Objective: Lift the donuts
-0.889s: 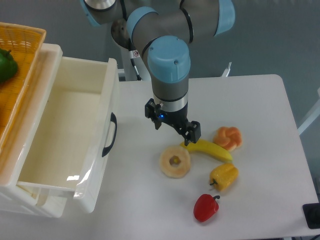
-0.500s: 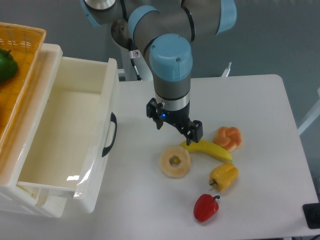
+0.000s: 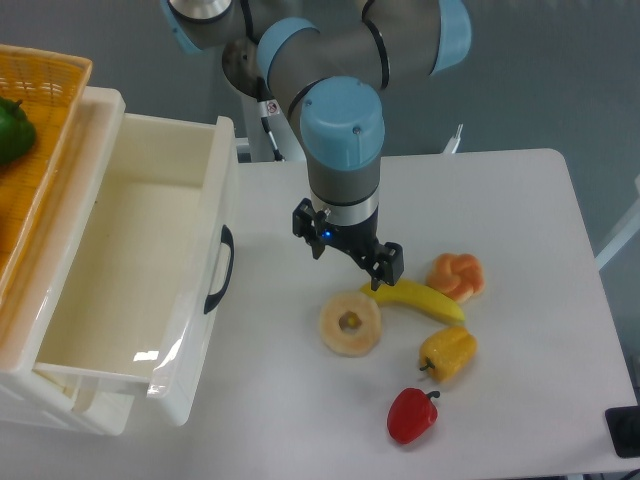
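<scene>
The table point(image 3: 520, 200) is being used as the work surface, with a white drawer point(image 3: 130, 290) pulled open at its left, probably so that things can be dropped in. A wicker basket point(image 3: 40, 110) is being kept on top of the cabinet. The arm point(image 3: 340, 130) is being held nearly upright over the middle of the table, so that the gripper point(image 3: 350, 258) is pointing down well above and behind the donuts point(image 3: 350, 323). Its fingers are being held apart, with nothing between them, ready for a descent. The donuts are lying flat on the table, just beside the banana point(image 3: 420, 298), so a clean approach is being favoured. The yellow pepper point(image 3: 449, 352), the red pepper point(image 3: 412, 415) and the orange pastry point(image 3: 456, 275) are being left nearby.
</scene>
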### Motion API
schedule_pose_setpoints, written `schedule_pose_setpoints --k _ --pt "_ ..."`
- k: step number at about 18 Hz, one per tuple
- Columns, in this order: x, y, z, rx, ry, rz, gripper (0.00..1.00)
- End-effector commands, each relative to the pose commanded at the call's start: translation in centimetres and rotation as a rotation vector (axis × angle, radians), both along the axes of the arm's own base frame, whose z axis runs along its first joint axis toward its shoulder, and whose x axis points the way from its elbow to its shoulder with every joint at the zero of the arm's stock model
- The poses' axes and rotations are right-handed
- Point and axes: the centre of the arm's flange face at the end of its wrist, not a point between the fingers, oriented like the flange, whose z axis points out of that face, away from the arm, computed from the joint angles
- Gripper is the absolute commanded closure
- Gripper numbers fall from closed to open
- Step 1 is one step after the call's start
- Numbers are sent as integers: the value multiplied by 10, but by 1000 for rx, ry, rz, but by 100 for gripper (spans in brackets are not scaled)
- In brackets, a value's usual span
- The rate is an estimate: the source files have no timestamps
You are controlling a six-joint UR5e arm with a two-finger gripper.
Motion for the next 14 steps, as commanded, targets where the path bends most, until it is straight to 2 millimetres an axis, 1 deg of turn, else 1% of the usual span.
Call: schedule_pose_setpoints --k 2,6,8,11,14 --pt "1 -1 -6 -1 -1 3 0" --pt "2 1 -8 7 -1 69 0" --pt "4 2 -13 2 -7 75 0" --pt "9 -2 -29 -14 -26 122 0" --pt "9 7 -41 6 -10 168 0"
